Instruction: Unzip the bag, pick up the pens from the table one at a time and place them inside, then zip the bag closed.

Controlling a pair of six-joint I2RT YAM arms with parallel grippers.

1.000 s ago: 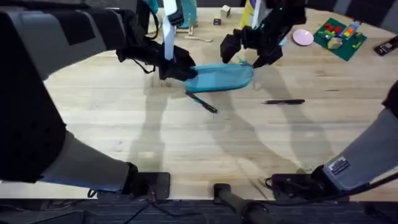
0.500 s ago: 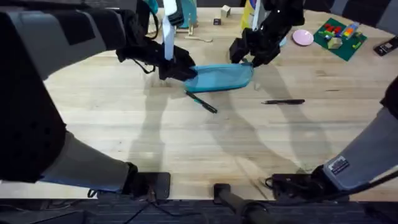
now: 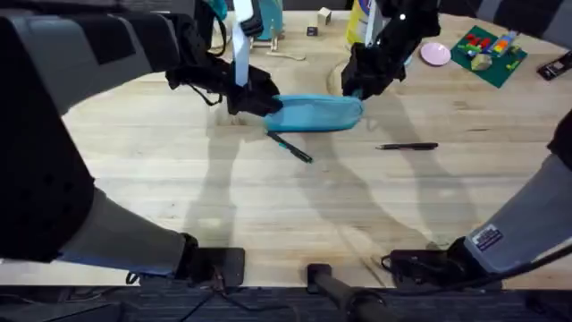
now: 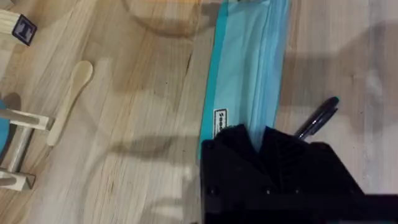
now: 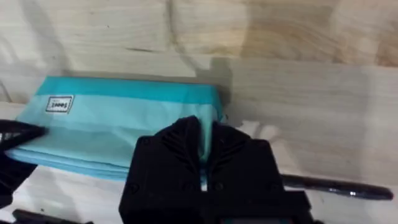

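Small white label (image 4: 220,122) on the bag (image 4: 245,68); its print unreadable

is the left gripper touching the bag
Touching. In the left wrist view the left gripper is closed on the end of the bag, no gap showing.

the left arm shows large near the overhead camera: a broad black shell with a pale grey panel along its upper link and another grey sleeve lower down, ending in a black base block. the left tool (image 3: 255,97) is matte black, and a white strip hangs beside its wrist. the right arm has a grey lower link carrying a small white label with dark print, with black cables trailing near its black base. the right tool (image 3: 357,82) is black too. seen from the wrists, each tool's fingers (image 5: 180,146) are black, blocky and ribbed on their inner faces, set in a square black housing.
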